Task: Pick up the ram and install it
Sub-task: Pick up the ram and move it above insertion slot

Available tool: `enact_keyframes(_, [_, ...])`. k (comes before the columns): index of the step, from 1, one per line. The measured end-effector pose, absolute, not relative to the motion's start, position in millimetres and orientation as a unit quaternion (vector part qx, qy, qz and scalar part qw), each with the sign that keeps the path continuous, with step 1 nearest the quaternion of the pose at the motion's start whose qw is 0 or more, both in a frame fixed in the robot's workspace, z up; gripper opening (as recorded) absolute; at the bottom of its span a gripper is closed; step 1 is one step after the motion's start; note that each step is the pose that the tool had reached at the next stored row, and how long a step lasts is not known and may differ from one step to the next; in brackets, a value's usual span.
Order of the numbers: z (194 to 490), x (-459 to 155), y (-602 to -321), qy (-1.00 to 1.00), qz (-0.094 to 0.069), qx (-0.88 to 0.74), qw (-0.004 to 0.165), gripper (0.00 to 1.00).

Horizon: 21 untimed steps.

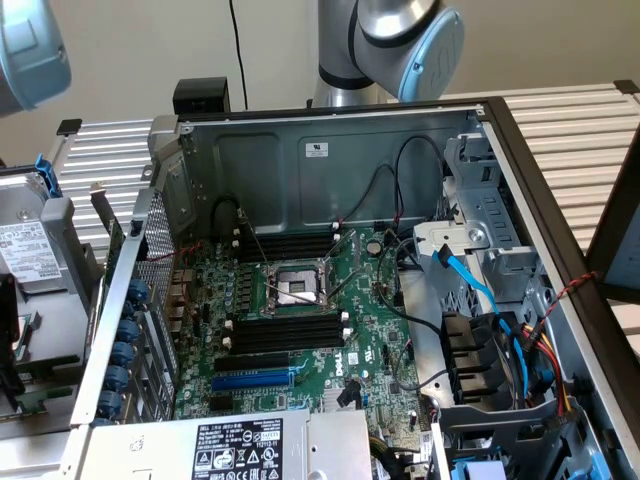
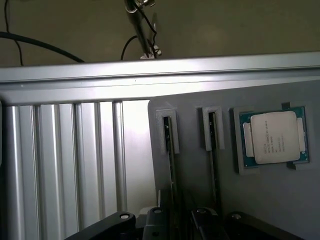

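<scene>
Green motherboard (image 1: 375,350) lies in the steel case (image 1: 300,190), its long black slots (image 1: 285,333) bare. At my wrist, a matte grey holder (image 2: 260,200) keeps the ram (image 2: 170,145) edge-on in a narrow groove. Its long axis runs straight toward my gripper (image 2: 177,220), spread at its near end. A square metal-capped processor (image 2: 276,137) sits nearby.

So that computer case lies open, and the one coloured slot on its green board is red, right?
No. The coloured slot is blue, not red; the exterior view shows it. The case does lie open, and the board is green.
</scene>
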<state>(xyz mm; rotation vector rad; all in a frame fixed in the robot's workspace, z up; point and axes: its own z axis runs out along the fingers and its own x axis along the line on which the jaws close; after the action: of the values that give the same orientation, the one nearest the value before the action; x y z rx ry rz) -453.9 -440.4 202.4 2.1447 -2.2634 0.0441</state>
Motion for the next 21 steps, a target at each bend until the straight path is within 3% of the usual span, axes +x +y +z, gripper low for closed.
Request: enact_keyframes(21, [202.0,-453.9,-440.4,-0.721,0.01,0.693,0.009,0.25])
